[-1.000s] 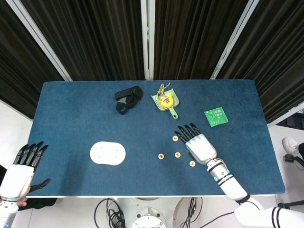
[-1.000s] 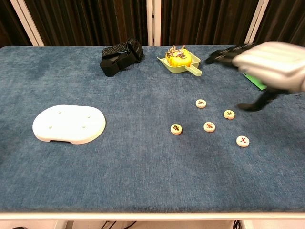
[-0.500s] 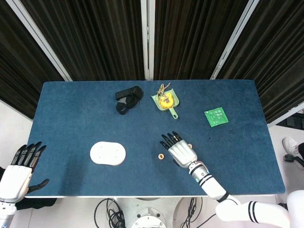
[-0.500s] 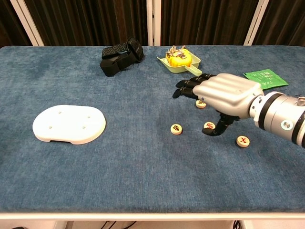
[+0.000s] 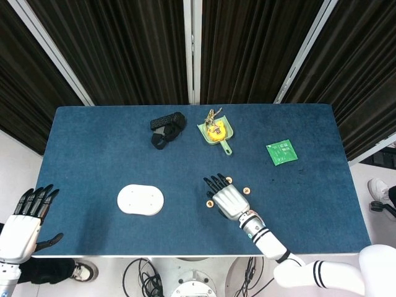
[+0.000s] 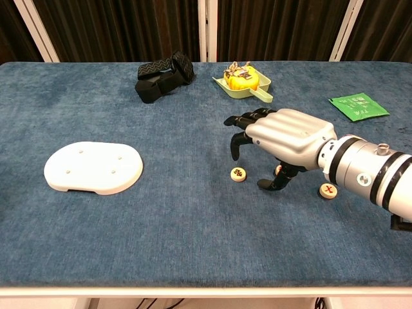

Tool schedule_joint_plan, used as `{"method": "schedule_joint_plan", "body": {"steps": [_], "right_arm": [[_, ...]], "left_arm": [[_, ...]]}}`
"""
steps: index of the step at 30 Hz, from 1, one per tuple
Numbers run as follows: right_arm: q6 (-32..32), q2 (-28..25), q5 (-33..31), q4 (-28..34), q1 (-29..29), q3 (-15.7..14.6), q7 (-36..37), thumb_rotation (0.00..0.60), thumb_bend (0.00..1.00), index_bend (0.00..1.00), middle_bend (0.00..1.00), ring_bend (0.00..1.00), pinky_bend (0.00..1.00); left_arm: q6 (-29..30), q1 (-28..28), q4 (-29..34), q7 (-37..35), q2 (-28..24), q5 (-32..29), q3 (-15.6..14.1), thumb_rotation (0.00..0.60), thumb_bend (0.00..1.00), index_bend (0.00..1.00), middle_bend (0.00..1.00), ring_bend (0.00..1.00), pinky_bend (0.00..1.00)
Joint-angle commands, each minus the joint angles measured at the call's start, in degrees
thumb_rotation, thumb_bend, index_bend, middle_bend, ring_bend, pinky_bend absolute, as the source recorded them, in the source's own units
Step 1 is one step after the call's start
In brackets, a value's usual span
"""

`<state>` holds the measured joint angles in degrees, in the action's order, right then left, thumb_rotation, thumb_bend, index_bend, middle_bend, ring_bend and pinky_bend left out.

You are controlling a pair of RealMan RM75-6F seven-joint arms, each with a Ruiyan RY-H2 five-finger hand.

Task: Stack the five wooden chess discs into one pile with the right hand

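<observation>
Disc [image 6: 239, 174] lies just beneath the right hand's [image 6: 283, 136] spread fingers.

The head view looks almost straight down from high up, taking in the whole blue bench [image 5: 124, 136] with the dark curtains [image 5: 136, 49] behind it and floor at the edges. The chest view sits low at the near edge, close in, looking across the bench [image 6: 129, 244] toward those curtains — only the top shows. Both share the white oval pad [image 5: 140, 200] [image 6: 94, 167], the black strap [image 5: 167, 129] [image 6: 163, 76] and the green scoop [image 5: 216, 133] [image 6: 244, 82].
</observation>
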<state>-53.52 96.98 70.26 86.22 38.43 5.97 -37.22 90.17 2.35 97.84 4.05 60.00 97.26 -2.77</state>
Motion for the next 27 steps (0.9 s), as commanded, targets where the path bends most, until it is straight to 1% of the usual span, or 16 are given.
{"method": "schedule_joint_plan", "body": {"steps": [1,14,22,27], "right_arm": [[-0.42,1.0,0.51,-1.22,0.27,-0.23,0.88,0.6,0.25,0.38,0.0,0.0,0.0],[-0.67,3.94,1.09,-4.64,1.36,-0.35,3.05,0.6,0.27,0.43,0.01,0.0,0.0],[-1.52,5.1,1.33,-6.25,1.45,-0.56,3.34,0.6,0.28,0.52,0.02,0.0,0.0],[-2.13,5.06,1.57,-6.43,1.36,-0.63,3.39,0.6,0.29,0.54,0.02,0.0,0.0]], "left_arm": [[-0.05,0.02,0.0,-0.02,-0.02,-0.01,0.01,0.6,0.06,0.0,0.0,0.0,0.0],[-0.2,-0.01,-0.09,-0.38,-0.17,-0.23,0.11,0.6,0.06,0.0,0.0,0.0,0.0],[-0.17,-0.08,-0.08,-0.49,-0.23,-0.18,0.09,0.6,0.06,0.0,0.0,0.0,0.0],[-0.16,-0.1,-0.03,-0.47,-0.25,-0.13,0.09,0.6,0.06,0.0,0.0,0.0,0.0]]}}
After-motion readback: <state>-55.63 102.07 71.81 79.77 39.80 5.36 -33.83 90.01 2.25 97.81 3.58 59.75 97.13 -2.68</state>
